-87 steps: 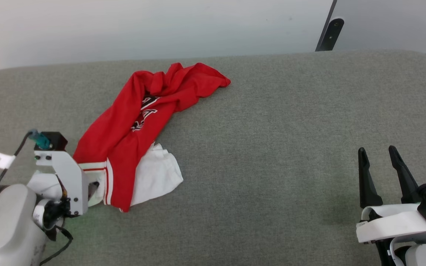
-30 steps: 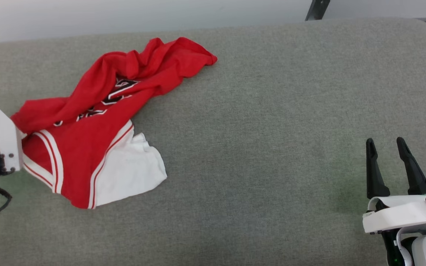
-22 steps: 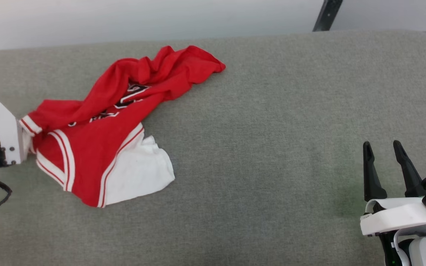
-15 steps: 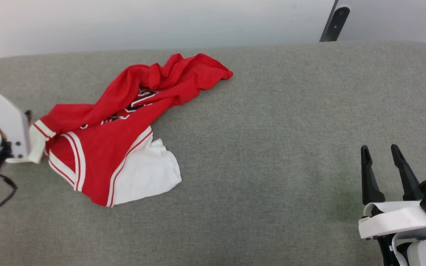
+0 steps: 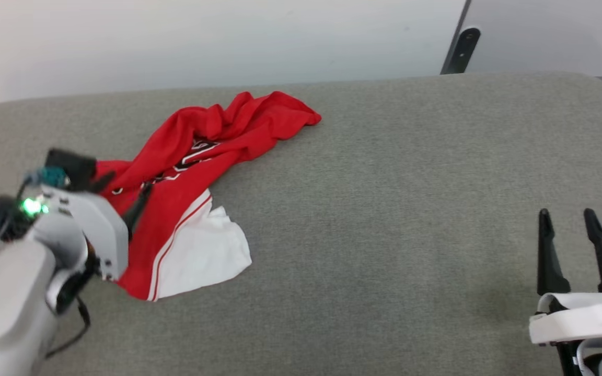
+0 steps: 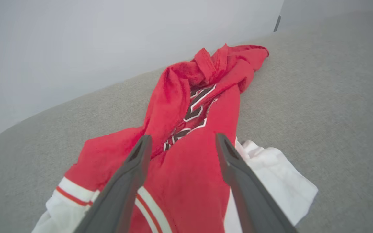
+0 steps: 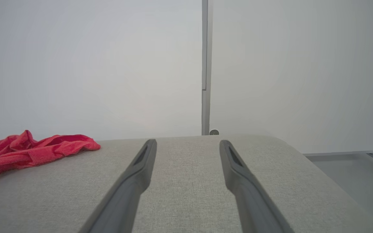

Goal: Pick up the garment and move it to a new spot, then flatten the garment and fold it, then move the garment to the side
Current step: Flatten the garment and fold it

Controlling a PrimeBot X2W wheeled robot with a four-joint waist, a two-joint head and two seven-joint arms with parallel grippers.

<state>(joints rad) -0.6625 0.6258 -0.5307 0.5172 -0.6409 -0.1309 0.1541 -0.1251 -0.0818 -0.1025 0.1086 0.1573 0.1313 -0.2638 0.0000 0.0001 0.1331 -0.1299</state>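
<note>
- Red shirt (image 5: 238, 125) crumpled, unheld, toward the surface's (image 5: 384, 209) far-left corner.
- Left tool (image 6: 183, 137) spread open over its near end; right tool (image 5: 566, 213) open, empty, near-right corner.
- Pending, apparently: flattening, folding, setting aside.

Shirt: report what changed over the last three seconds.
The left hand dragged the shirt to the left by its striped edge, spreading it, then let go; it now hangs open over the shirt. The shirt's far end stayed put, and the right hand stayed open, apart from it.
</note>
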